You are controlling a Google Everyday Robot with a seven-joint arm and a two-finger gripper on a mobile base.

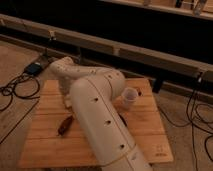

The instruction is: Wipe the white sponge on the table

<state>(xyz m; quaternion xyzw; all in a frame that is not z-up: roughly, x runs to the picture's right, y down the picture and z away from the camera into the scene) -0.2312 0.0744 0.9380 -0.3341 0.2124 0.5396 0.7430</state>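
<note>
Camera view: the white sponge (67, 103) shows only as a small pale edge at the desk's (145, 127) 9 o'clock side, tucked under the arm's (97, 117) lower end. The claw (65, 95) hangs right above it, at about 12 o'clock from the sponge; whether it grips cannot be told. Wiping appears begun or about to begin; most of the stroke seems left. A reddish-brown object (65, 125) lies at 6 o'clock, a white cup (130, 96) at 3 o'clock.

White cup (130, 96) upright at 2 o'clock; reddish-brown oblong object (65, 125) at 8 o'clock; cables (15, 90) at 9 o'clock. Gripper (66, 101) at 10 o'clock.
</note>
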